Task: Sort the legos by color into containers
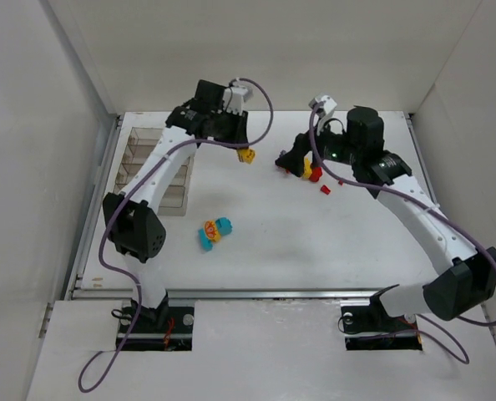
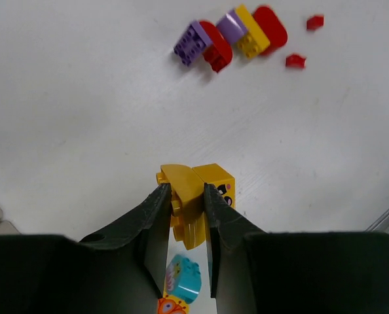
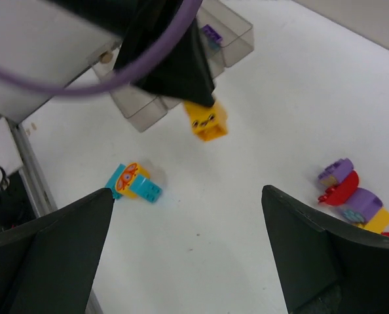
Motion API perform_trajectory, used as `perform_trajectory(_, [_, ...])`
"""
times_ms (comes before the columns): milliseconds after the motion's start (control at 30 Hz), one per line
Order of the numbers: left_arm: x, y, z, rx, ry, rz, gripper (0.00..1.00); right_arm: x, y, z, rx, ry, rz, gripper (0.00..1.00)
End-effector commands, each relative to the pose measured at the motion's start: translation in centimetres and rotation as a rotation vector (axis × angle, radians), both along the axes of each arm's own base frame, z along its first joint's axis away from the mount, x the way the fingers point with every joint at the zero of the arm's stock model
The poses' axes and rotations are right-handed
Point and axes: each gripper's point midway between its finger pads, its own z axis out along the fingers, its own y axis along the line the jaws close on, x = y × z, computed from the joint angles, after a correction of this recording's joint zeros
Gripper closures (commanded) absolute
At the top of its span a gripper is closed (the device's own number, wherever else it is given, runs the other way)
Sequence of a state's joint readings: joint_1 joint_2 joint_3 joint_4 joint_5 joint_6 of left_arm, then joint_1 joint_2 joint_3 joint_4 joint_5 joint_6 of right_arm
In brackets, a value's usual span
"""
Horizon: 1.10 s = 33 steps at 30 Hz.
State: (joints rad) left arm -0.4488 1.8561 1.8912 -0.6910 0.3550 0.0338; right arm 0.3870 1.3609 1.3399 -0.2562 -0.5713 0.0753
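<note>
- The tray (image 1: 136, 149) is clear and smoky, with narrow compartments side by side. In the top view it lies at 9 o'clock on the table (image 1: 331, 251), and the left arm (image 1: 160, 171) crosses over its inner side.
- One compartment holds a purple brick (image 3: 212, 33), seen from the right wrist. The other compartments are partly hidden or too blurred to read.
- A yellow brick (image 2: 193, 190) with a printed face hangs at 3 o'clock of the tray, close to its far end and clamped on both sides.
- The left gripper (image 2: 185, 193) is pinched nearly shut on that yellow brick, one black finger pressed on each flank.
- A cyan-and-orange cluster (image 1: 215, 232) lies on the table at 6 o'clock of the held brick, well apart from the tray.
- A purple-red-yellow cluster (image 2: 230, 36) rests at 3 o'clock of the held brick in the top view, snapped into a short curved row.
- Two small red bits (image 2: 295, 61) lie loose just beside that row, one near its end and one a little further off.
- The right gripper (image 3: 188, 191) is spread as wide as it goes and holds nothing. In the top view it hovers right at the purple-red-yellow cluster, but it does not touch it.
</note>
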Motion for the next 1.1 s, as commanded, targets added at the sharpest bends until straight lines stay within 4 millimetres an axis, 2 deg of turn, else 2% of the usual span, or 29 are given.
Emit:
perform_trajectory(0, [2.0,0.6,6.5,-0.198,-0.072,0.038,1.00,-2.2,3.0,0.1,-0.033,-0.070,0.145,0.00])
perform_trajectory(67, [2.6,0.5,7.6,-0.233,-0.102,0.034,1.00,-2.0,3.9,-0.4,-0.046,-0.083,0.144,0.00])
perform_trajectory(100, [2.8,1.1,8.5,-0.248,-0.119,0.052,1.00,-2.2,4.7,0.1,-0.051,-0.100,0.135,0.00])
perform_trajectory(133, [2.5,1.0,9.3,-0.272,-0.123,0.053,1.00,-1.7,5.4,-0.1,-0.058,-0.104,0.127,0.00])
perform_trajectory(233, [2.0,1.0,10.0,-0.303,-0.112,0.050,1.00,-1.0,7.1,0.1,-0.079,-0.135,0.095,0.00])
perform_trajectory(367, [1.1,0.9,10.8,-0.330,-0.102,0.040,1.00,1.1,7.4,0.6,-0.071,-0.144,0.009,0.00])
perform_trajectory(533, [-1.0,0.6,11.0,-0.359,-0.066,-0.016,1.00,3.0,8.0,-0.8,-0.098,-0.123,-0.024,0.00])
perform_trajectory(600, [-1.7,0.5,10.9,-0.367,-0.049,-0.032,1.00,3.3,8.0,-0.3,-0.093,-0.134,-0.034,0.00])
perform_trajectory(667, [-2.2,0.4,11.0,-0.377,-0.039,-0.037,1.00,4.0,8.3,-1.0,-0.104,-0.122,-0.042,0.00])
perform_trajectory(700, [-2.4,0.3,10.6,-0.379,-0.024,-0.045,1.00,4.0,8.3,-0.4,-0.096,-0.133,-0.043,0.02])
perform_trajectory(733, [-2.6,0.4,11.0,-0.382,-0.032,-0.046,1.00,4.4,8.3,-1.0,-0.107,-0.125,-0.055,0.05])
perform_trajectory(800, [-2.8,0.3,10.3,-0.385,-0.002,-0.046,1.00,4.8,8.3,-0.9,-0.110,-0.127,-0.070,0.06])
perform_trajectory(867, [-2.9,0.3,10.1,-0.382,0.006,-0.044,1.00,5.2,8.4,-0.2,-0.103,-0.140,-0.080,0.15])
perform_trajectory(900, [-2.9,0.3,10.1,-0.382,0.006,-0.044,1.00,5.4,8.5,-0.7,-0.109,-0.132,-0.079,0.23])
perform_trajectory(967, [-3.1,0.3,9.8,-0.385,0.018,-0.051,1.00,5.2,8.8,-0.2,-0.103,-0.147,-0.056,0.25])
perform_trajectory(1033, [-3.1,0.3,9.8,-0.385,0.019,-0.051,1.00,5.3,9.0,-0.2,-0.106,-0.153,-0.045,0.32])
perform_trajectory(1067, [-3.1,0.3,9.8,-0.385,0.019,-0.051,1.00,5.1,9.1,-0.2,-0.103,-0.152,-0.032,0.42])
